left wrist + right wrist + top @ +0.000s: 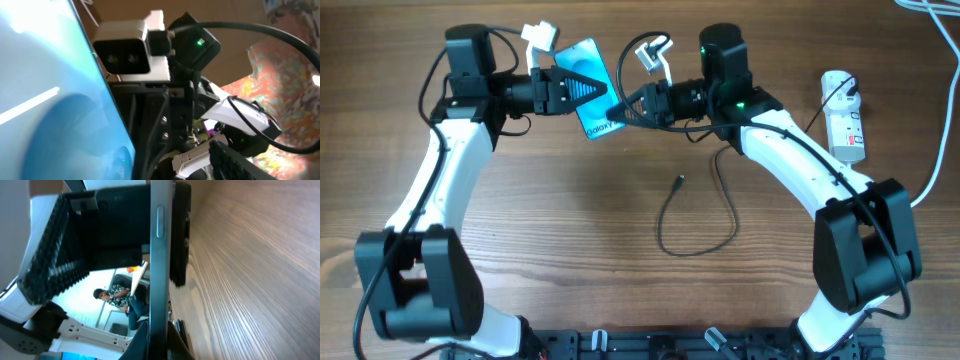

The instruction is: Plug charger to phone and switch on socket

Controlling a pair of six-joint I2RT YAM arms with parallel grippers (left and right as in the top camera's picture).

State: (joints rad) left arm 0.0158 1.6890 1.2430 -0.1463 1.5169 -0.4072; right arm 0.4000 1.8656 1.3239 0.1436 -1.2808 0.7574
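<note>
Gripping the phone [582, 62] up off the bench [570, 210] with the right hand [620, 110], pinched tight on the lower corner by the black lettering. Straddling the same phone with the left hand [575, 90], spread wide, one finger over the blue screen and one behind it (touching or not, cannot tell). Seen edge-on from the right wrist, side button showing. Lying on the bench under the right arm: the charger [679, 182], thin black cable in a loose loop, small tip free and well apart from the phone. Resting near the right edge: the socket [845, 135], dark plug at its far end, thick white cord [945, 150] trailing beside it.
</note>
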